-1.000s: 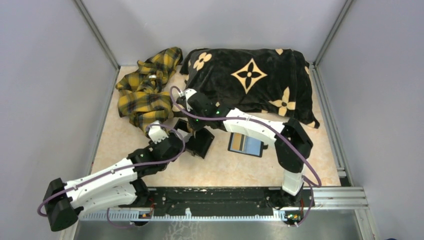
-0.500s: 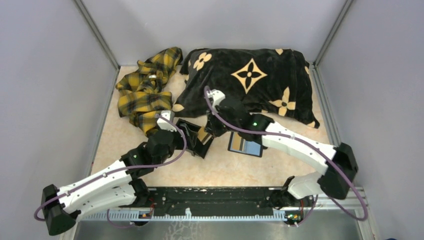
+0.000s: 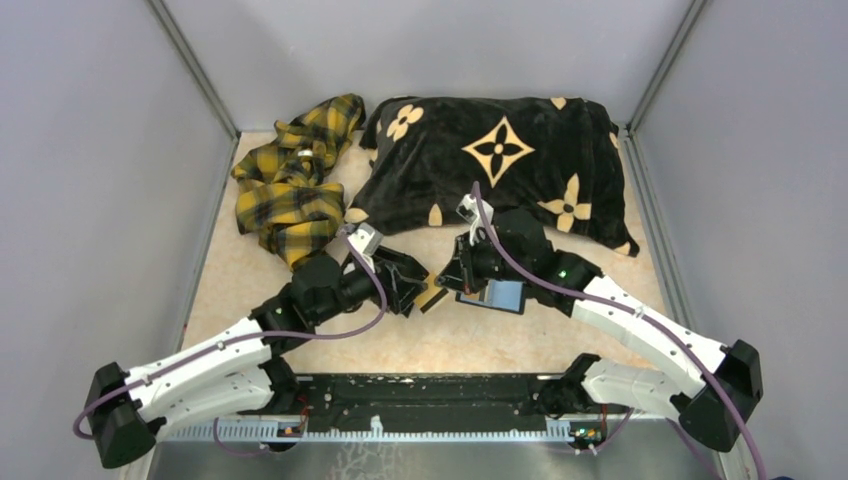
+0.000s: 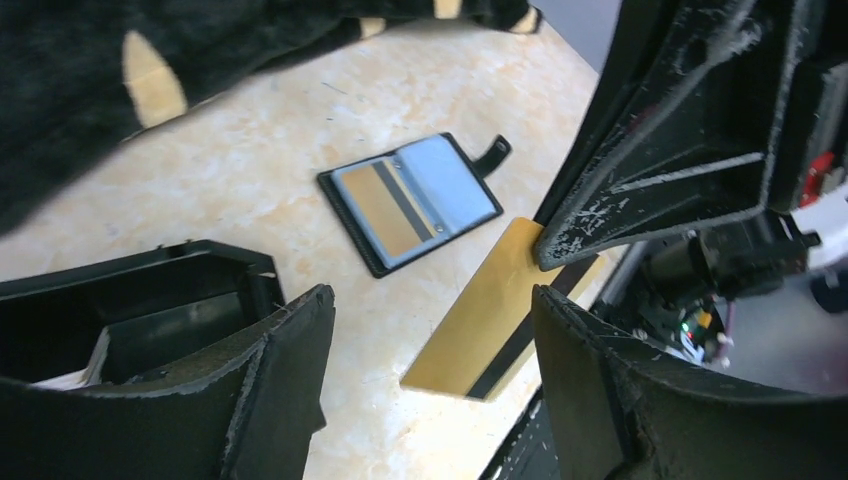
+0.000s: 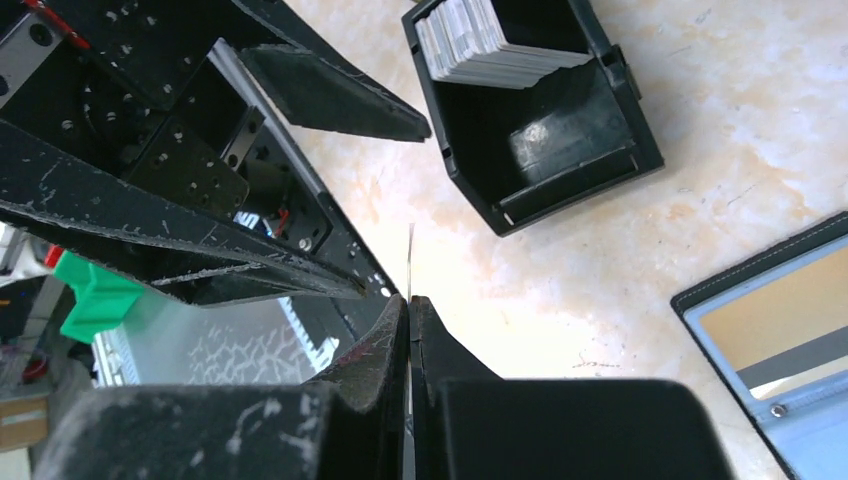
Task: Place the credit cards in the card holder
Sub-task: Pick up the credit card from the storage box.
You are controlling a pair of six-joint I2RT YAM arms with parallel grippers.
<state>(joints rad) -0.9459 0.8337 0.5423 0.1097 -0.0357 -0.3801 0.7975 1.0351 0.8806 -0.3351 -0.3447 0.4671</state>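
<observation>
My right gripper is shut on a thin gold credit card with a black stripe, seen edge-on in the right wrist view. It holds the card well above the table, left of the card holder. The holder lies open, showing bluish panels and a gold card inside. My left gripper is open and empty, its fingers on either side of the held card without touching it. In the top view it sits beside my right gripper. More grey-white cards stand stacked in a black tray.
The black tray sits beneath my left gripper. A black blanket with tan flowers lies at the back. A yellow plaid cloth is at the back left. Grey walls enclose the table.
My right gripper has moved from over the tray toward the card holder, carrying the gold card. My left gripper has moved right, up to the card.
</observation>
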